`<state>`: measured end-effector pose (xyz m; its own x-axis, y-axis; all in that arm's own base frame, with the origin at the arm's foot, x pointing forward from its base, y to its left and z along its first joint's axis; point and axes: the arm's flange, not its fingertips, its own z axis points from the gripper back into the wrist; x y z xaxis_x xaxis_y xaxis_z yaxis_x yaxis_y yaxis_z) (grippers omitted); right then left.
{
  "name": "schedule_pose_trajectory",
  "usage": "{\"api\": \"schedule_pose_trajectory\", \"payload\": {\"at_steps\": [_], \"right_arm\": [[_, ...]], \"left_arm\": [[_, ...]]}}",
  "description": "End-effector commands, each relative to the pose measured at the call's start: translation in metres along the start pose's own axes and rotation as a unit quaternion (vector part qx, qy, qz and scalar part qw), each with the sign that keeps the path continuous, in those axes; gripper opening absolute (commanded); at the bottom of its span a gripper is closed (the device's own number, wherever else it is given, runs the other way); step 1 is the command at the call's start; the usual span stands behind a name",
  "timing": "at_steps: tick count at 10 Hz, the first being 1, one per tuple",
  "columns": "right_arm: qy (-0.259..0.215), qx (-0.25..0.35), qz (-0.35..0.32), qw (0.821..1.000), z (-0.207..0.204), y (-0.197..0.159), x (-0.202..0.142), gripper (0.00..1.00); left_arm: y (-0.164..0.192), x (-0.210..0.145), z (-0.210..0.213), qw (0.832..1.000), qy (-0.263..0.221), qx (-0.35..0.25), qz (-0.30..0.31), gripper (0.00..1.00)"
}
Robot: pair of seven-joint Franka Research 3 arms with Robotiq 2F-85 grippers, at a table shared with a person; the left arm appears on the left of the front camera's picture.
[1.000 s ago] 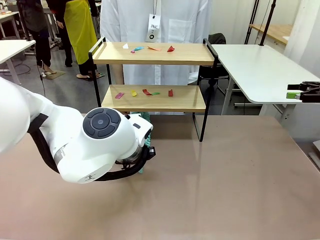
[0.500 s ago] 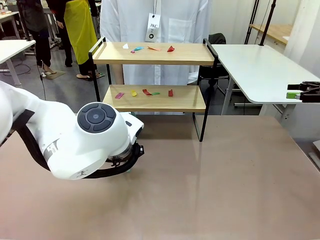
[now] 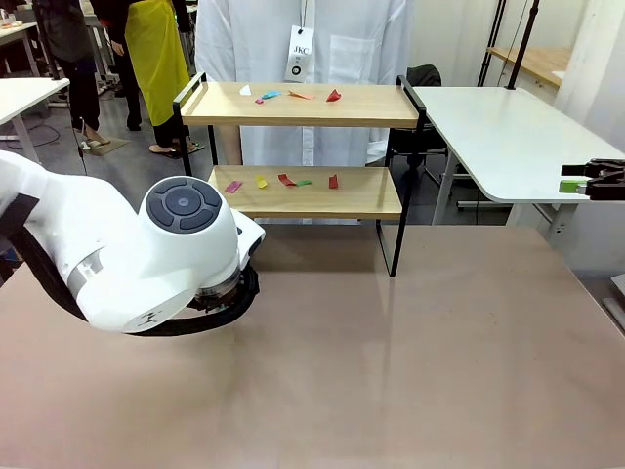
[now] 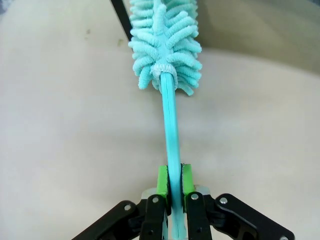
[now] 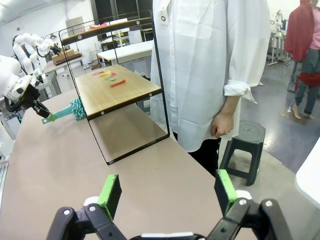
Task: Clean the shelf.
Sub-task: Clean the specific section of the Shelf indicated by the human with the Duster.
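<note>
The shelf (image 3: 303,106) stands at the table's far edge, with coloured paper scraps (image 3: 291,94) on its top board and more scraps (image 3: 283,181) on the lower board. My left gripper (image 4: 173,177) is shut on the thin handle of a teal fluffy duster (image 4: 166,45), whose head lies low over the table by the shelf's black leg (image 4: 121,15). In the front view the left arm's white body (image 3: 156,259) hides that gripper. My right gripper (image 5: 167,192) is open and holds nothing, at the table's right side, and also shows as the right gripper (image 3: 592,181) at the front view's right edge.
A person in a white coat (image 3: 303,59) stands right behind the shelf. A white side table (image 3: 508,137) sits at the far right, and a black stool (image 5: 245,145) stands on the floor beside the person. The brown table (image 3: 410,352) spreads in front of the shelf.
My left arm has swung left and back from the shelf's front. The duster tip that showed under the arm is now hidden in the front view. The right arm stayed still.
</note>
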<state>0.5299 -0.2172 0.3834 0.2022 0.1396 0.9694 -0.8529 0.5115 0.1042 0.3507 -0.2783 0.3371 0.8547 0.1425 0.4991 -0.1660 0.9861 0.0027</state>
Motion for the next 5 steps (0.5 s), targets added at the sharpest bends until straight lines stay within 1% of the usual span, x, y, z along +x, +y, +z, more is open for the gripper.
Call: {"api": "schedule_pose_trajectory", "payload": {"at_steps": [1, 2, 3, 4, 5], "right_arm": [[0.0, -0.001, 0.002, 1.0, -0.002, 0.0, 0.002, 1.0], [0.0, -0.001, 0.002, 1.0, -0.002, 0.0, 0.002, 1.0], [0.0, -0.001, 0.002, 1.0, -0.002, 0.0, 0.002, 1.0], [0.0, -0.001, 0.002, 1.0, -0.002, 0.0, 0.002, 1.0], [0.0, -0.001, 0.002, 1.0, -0.002, 0.0, 0.002, 1.0]], "left_arm": [[0.043, -0.018, 0.026, 0.999, -0.024, 0.045, -0.01, 0.13], [0.046, -0.02, 0.032, 0.997, -0.044, 0.056, -0.005, 0.13], [0.045, -0.021, 0.035, 0.997, -0.06, 0.053, -0.002, 0.13], [0.041, -0.022, 0.036, 0.997, -0.062, 0.039, -0.005, 0.13], [0.004, 0.005, 0.018, 0.999, -0.029, 0.038, -0.01, 0.13]]}}
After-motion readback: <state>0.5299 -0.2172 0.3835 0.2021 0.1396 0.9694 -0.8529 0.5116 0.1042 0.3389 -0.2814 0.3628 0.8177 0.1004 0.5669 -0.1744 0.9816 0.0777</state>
